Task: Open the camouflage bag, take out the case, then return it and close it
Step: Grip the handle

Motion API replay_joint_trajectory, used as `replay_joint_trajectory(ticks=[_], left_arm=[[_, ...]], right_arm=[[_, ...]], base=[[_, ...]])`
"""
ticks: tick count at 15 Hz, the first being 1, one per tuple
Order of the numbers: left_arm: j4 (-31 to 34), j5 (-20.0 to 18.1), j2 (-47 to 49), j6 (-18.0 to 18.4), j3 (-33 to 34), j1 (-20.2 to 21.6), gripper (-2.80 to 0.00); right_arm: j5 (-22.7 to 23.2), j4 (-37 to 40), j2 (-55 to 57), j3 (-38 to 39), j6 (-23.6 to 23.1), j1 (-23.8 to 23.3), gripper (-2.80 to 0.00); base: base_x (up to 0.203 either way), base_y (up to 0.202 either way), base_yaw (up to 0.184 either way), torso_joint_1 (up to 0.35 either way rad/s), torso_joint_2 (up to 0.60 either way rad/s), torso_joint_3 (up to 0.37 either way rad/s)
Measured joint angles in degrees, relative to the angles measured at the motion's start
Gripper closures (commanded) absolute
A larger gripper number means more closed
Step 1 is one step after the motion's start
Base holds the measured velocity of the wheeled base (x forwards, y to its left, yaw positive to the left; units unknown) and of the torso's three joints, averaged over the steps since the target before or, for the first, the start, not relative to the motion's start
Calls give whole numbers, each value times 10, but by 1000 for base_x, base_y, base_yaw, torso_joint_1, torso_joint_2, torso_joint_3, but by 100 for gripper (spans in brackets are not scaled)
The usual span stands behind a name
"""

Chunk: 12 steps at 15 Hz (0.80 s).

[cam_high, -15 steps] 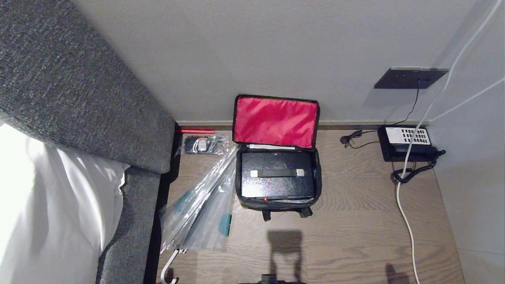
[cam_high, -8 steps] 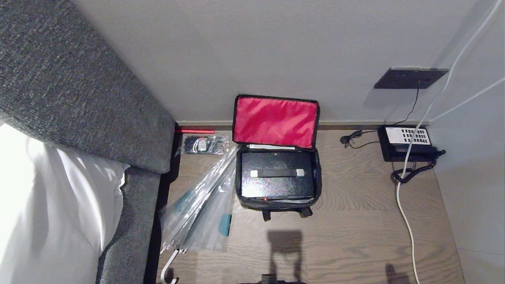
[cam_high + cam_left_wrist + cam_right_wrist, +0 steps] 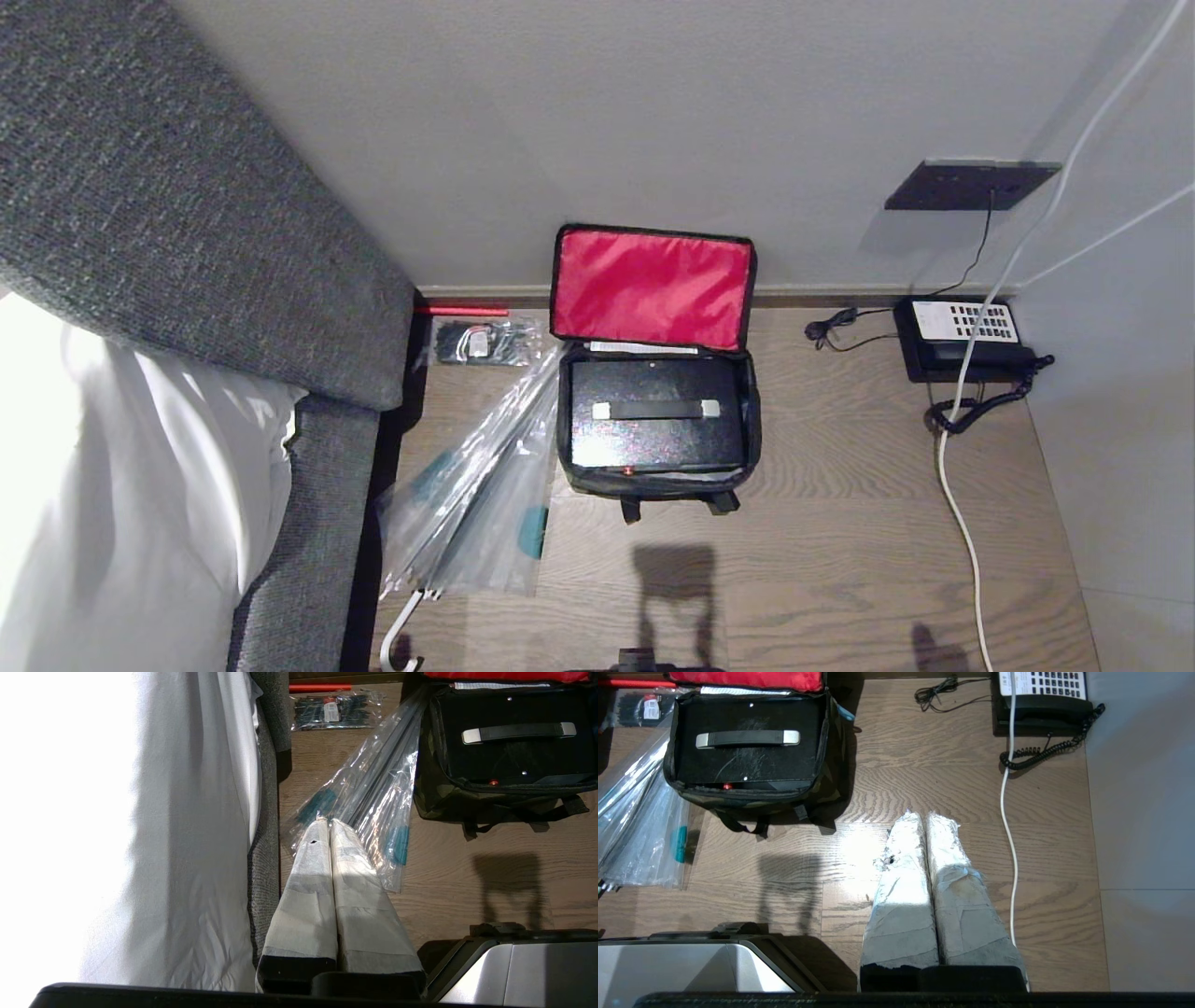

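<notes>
The camouflage bag (image 3: 653, 486) stands open on the wooden floor against the wall, its red-lined lid (image 3: 652, 287) propped upright behind it. Inside lies the black case (image 3: 656, 439) with a black, silver-ended handle (image 3: 655, 409) on top. The bag (image 3: 434, 802) and case (image 3: 509, 756) also show in the left wrist view, ahead of my left gripper (image 3: 329, 822), which is shut and empty over the wrapped umbrella's edge. My right gripper (image 3: 924, 814) is shut and empty above bare floor, short of the bag (image 3: 752, 799) and case (image 3: 747, 760). Neither gripper appears in the head view.
A clear plastic-wrapped umbrella (image 3: 476, 495) lies just left of the bag, with a packet of black ties (image 3: 481, 343) and a red stick (image 3: 462, 310) behind it. A grey upholstered bed frame (image 3: 187, 233) with white bedding (image 3: 112, 485) bounds the left. A telephone (image 3: 962, 341) and white cable (image 3: 962, 523) lie on the right.
</notes>
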Motion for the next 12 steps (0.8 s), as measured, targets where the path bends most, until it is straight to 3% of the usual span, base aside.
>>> replay_joint_trajectory(ticks=[8, 12], left_arm=[[3, 0, 0, -1, 0, 0, 0], [3, 0, 0, -3, 0, 0, 0]], right_arm=[[0, 0, 0, 0, 0, 0, 0], [0, 0, 0, 0, 0, 0, 0]], base=[[0, 0, 0, 0, 0, 0], [0, 0, 0, 3, 4, 144]])
